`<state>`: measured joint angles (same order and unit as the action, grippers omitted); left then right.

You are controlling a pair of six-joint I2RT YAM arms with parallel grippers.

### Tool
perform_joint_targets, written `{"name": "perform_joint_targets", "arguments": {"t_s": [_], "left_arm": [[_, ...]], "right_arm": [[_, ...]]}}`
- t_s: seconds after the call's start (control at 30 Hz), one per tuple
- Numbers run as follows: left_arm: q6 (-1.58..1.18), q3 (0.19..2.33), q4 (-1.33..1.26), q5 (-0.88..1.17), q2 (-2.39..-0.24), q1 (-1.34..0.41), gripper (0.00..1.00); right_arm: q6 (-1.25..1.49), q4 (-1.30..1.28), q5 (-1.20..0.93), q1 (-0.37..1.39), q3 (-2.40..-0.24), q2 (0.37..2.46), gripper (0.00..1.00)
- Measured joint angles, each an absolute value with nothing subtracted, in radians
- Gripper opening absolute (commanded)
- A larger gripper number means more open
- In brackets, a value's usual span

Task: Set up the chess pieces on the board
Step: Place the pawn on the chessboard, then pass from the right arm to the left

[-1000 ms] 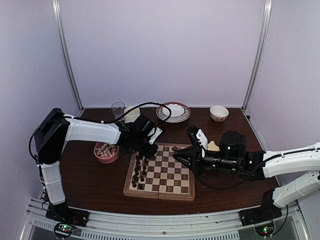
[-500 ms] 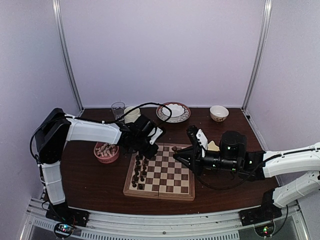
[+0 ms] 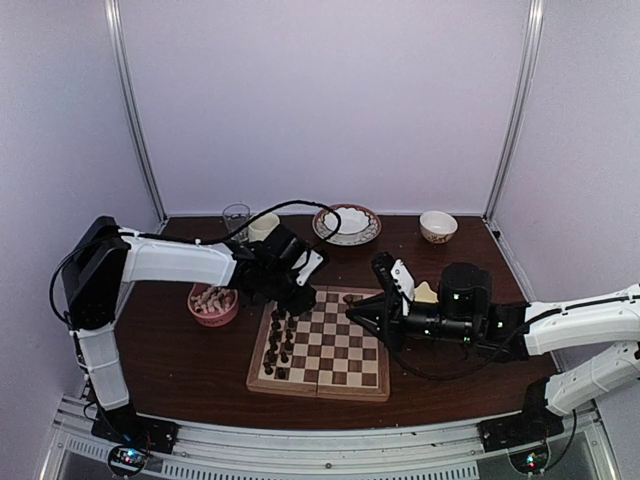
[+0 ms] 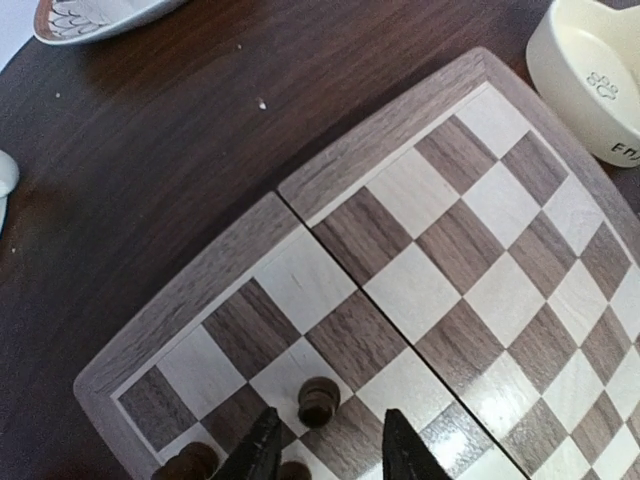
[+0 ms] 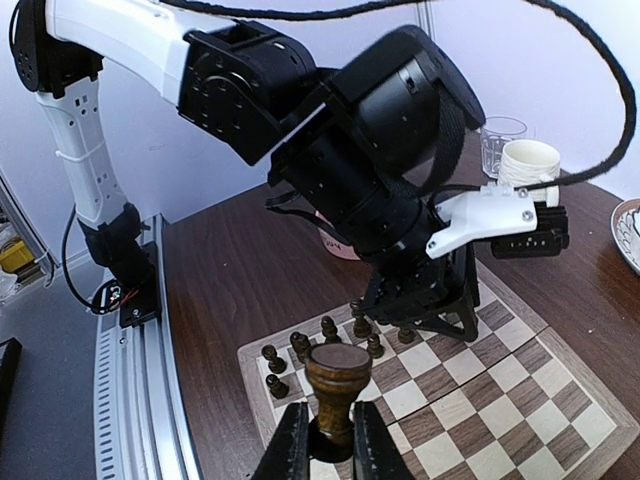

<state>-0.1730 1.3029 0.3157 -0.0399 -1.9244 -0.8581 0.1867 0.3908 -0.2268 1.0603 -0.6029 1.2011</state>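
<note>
Board (image 3: 340,356): between arms. Pieces (image 3: 277,345): clustered on its left files. Left gripper (image 4: 325,452): fingers spread either side of piece (image 4: 318,400). Right gripper (image 5: 327,445): pinching dark piece (image 5: 337,378) above board.

- board (image 4: 400,230): wood, pale and brown squares with plain grain, smooth, satin finish.
- table (image 4: 150,170): dark wood, fine streaked grain, low sheen.
- piece (image 5: 337,385): dark turned wood, polished, with light catching its flat top.
- cup (image 4: 600,70): cream glazed ceramic, glossy.
- glass (image 5: 497,135): clear and shiny.
- plate (image 3: 365,238): glazed ceramic with a patterned rim.
- bowl (image 3: 215,321): pink and smooth; material unclear.
- arms (image 3: 170,262): smooth white plastic shells, matt black housings.
- cable (image 3: 300,207): black, rubbery look.
- rail (image 3: 330,445): bare ribbed metal, dull silver.
</note>
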Motion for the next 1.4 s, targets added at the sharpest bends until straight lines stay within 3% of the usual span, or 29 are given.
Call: {"name": "perform_joint_targets", "arguments": {"t_s": [0.17, 0.37, 0.53, 0.73, 1.0, 1.4], "left_arm": [[-0.175, 1.243, 0.31, -0.029, -1.763, -0.859, 0.43], [-0.199, 1.129, 0.239, 0.042, -1.505, -0.883, 0.59], [-0.227, 1.001, 0.146, 0.137, -1.356, -0.897, 0.59], [-0.244, 0.863, 0.038, 0.139, -1.243, -0.897, 0.61], [-0.323, 0.846, -0.083, 0.275, -1.31, -0.897, 0.65], [-0.492, 0.878, -0.184, 0.492, -1.447, -0.897, 0.57]], "right_arm": [[0.186, 0.387, -0.227, 1.06, -0.603, 1.214, 0.0], [0.178, 0.369, -0.227, 1.06, -0.609, 1.257, 0.0], [0.158, 0.274, -0.205, 1.061, -0.685, 1.315, 0.0], [0.125, -0.015, -0.136, 1.061, -0.92, 1.413, 0.0], [0.072, -0.172, -0.084, 1.061, -0.96, 1.412, 0.0], [0.026, -0.14, -0.078, 1.065, -0.888, 1.391, 0.01]]}}
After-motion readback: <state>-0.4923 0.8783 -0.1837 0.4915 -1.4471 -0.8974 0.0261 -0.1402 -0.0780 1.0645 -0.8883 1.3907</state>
